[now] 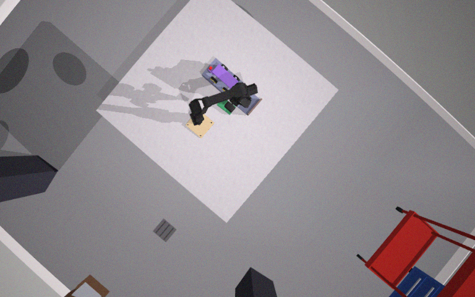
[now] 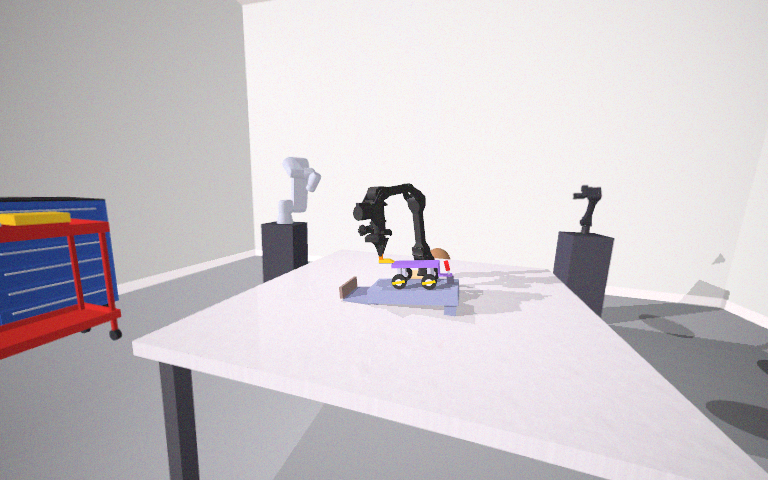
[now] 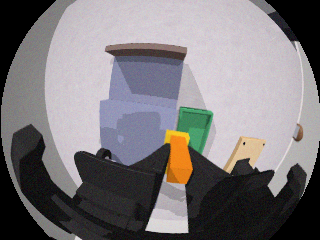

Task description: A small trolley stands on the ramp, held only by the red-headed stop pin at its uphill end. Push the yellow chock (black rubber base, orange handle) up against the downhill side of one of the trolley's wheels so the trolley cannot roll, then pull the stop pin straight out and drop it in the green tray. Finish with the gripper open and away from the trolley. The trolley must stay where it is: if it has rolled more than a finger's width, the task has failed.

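Observation:
My gripper (image 2: 381,249) (image 3: 177,149) is shut on the orange handle of the yellow chock (image 2: 385,260) (image 3: 178,154). It holds the chock in the air above the blue-grey ramp (image 2: 408,295) (image 3: 142,96), just past the downhill end of the trolley. The trolley (image 1: 224,75) (image 2: 416,264) has a purple deck and yellow-hubbed wheels and stands on the upper part of the ramp. The red-headed stop pin (image 1: 210,67) (image 2: 446,265) is at its uphill end. The green tray (image 1: 222,106) (image 3: 195,127) lies on the table beside the ramp, partly under my arm in the top view.
A brown bar (image 2: 347,287) (image 3: 147,50) closes the ramp's low end. My arm's tan base plate (image 1: 201,128) (image 3: 244,154) lies next to the tray. Two dark pedestals (image 2: 284,249) (image 2: 583,266) stand behind the table, and a red cart (image 2: 53,283) stands at the left.

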{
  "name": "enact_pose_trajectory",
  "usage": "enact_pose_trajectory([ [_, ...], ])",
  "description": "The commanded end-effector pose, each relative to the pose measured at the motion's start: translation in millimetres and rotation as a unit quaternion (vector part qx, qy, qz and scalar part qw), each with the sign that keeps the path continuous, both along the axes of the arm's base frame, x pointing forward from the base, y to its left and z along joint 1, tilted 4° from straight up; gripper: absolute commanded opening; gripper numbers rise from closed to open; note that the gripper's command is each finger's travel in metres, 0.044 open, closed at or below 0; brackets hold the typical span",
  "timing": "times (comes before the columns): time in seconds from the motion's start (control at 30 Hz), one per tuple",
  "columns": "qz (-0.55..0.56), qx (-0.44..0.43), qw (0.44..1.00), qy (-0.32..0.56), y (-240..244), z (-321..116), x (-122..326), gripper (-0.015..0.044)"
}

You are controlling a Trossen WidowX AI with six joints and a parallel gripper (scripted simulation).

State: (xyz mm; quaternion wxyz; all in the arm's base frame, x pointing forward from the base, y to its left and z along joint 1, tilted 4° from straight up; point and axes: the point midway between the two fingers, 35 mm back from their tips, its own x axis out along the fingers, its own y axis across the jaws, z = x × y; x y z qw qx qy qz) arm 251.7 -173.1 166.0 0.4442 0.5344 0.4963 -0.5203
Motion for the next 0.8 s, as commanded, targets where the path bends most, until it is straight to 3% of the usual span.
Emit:
enact_pose_trajectory([
  [0.0, -0.002, 0.001, 1.000, -0.004, -2, -2, 11, 0.0000],
  [0.77, -0.002, 0.001, 1.000, -0.004, -2, -45, 16, 0.0000],
])
